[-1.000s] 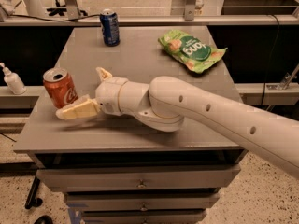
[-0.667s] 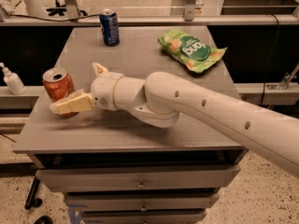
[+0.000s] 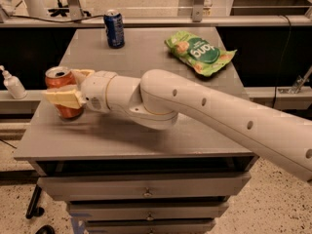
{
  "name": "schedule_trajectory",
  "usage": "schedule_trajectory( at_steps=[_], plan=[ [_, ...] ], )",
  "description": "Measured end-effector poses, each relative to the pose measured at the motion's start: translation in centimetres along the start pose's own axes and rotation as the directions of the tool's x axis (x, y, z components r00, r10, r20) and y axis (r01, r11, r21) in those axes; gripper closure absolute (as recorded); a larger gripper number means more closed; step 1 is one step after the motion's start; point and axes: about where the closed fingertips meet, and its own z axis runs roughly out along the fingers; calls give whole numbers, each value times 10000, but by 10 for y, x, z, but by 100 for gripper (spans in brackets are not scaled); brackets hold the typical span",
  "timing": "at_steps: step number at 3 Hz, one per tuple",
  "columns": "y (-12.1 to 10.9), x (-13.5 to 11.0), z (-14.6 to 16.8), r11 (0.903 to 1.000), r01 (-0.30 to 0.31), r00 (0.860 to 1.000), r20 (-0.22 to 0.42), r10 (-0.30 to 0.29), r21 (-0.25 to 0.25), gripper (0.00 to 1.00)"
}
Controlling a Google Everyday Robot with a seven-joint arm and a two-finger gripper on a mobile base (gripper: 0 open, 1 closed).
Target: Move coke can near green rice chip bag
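Upright coke can [image 3: 59, 80], gripper [image 3: 61, 86] around it

Coke can [image 3: 57, 79]: glossy red-orange metal with a silver top. Blue can [image 3: 114, 28]: shiny metal. Chip bag [image 3: 200, 52]: crinkly glossy green plastic film. Gripper [image 3: 61, 84], at the coke can by the table's left edge: matt cream plastic. Arm [image 3: 219, 116]: smooth white plastic shell with a soft sheen. Table [image 3: 146, 48]: smooth matt grey top; material unclear. Pump bottle [image 3: 12, 84]: white plastic. Floor [image 3: 273, 204]: speckled, hard-looking.
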Motion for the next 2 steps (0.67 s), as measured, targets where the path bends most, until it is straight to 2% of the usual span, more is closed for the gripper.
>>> schedule_trajectory(
  at_steps=[1, 2],
  plan=[
    [11, 1, 4, 9991, -409, 9992, 16, 409, -103, 63],
    [14, 3, -5, 9982, -598, 9981, -134, 599, 50, 86]
  ],
)
